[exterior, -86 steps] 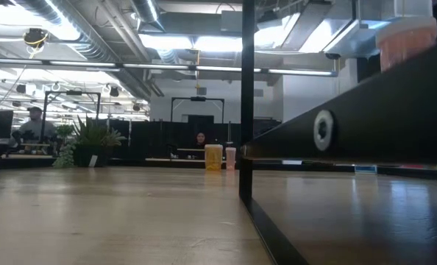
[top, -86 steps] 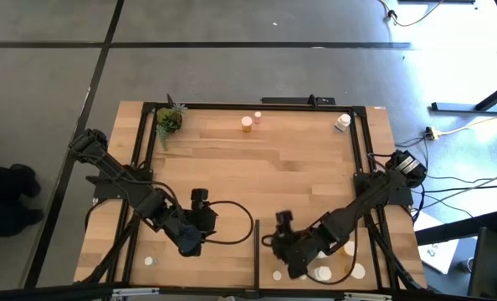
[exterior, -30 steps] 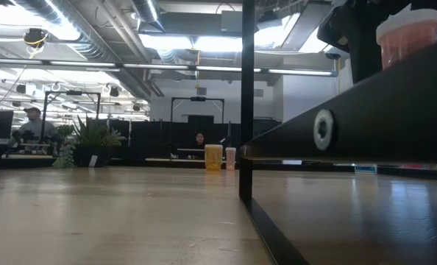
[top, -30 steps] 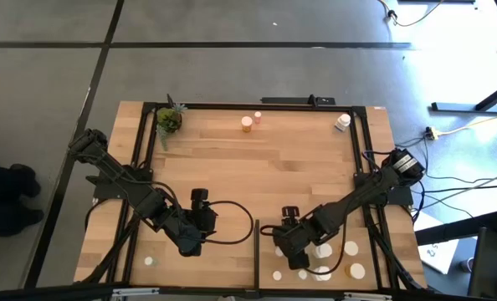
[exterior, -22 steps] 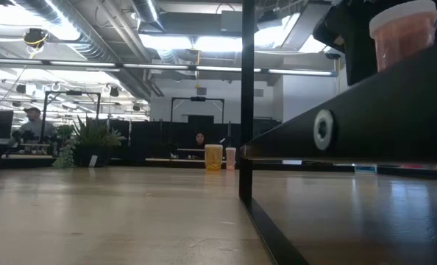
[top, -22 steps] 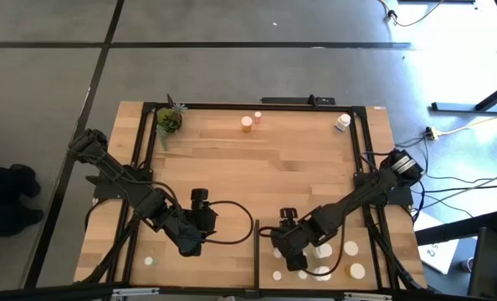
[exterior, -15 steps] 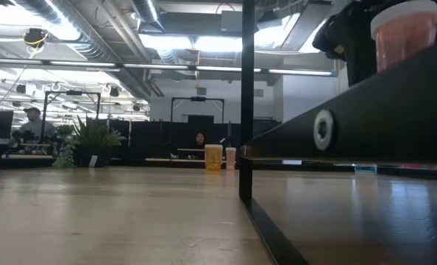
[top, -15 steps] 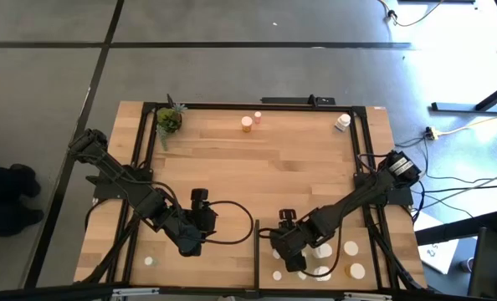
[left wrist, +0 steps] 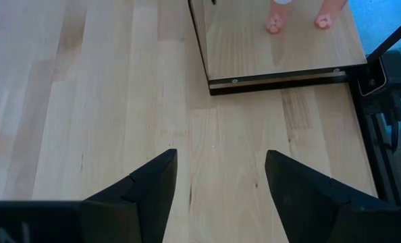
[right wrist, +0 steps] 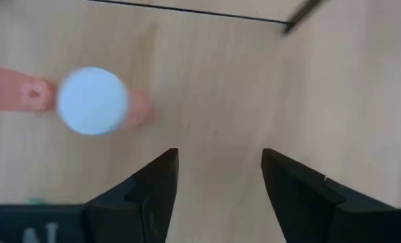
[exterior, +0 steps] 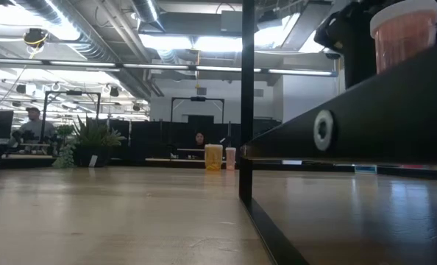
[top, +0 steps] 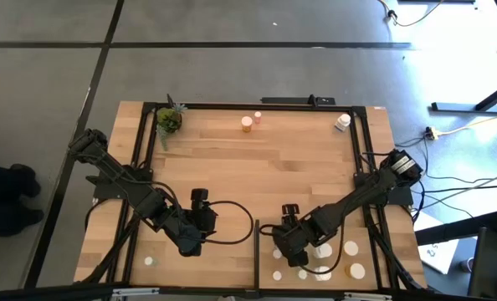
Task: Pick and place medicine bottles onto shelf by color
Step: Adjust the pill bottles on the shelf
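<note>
Light wood shelf [top: 332,251], edged by a thin black strip, occupies the near right part of the tabletop [top: 265,167]. Several white-capped medicine bottles stand on it; high view shows caps at [top: 350,247], [top: 357,270] and [top: 277,274], partly hidden by the right arm.

Right gripper [top: 289,251] hangs over the shelf near its black strip. Right wrist view: fingers [right wrist: 153,182] spread apart, nothing between them, bare wood below. A pink bottle with white cap [right wrist: 92,100] stands just ahead of the fingers, not touching them. Low view: a pink bottle [exterior: 402,33] sits high on the shelf edge with the dark arm just beside it.

Left gripper [top: 190,244] is over bare tabletop, left of the strip. Left wrist view: fingers [left wrist: 150,189] spread, empty; shelf corner [left wrist: 281,74] visible ahead.

Far edge of tabletop: one orange bottle [top: 247,124] and a smaller pale one [top: 258,117] side by side; a white bottle [top: 342,122] near the far right corner. One white cap [top: 149,261] at near left.

Potted plant [top: 168,119] at far left corner.
</note>
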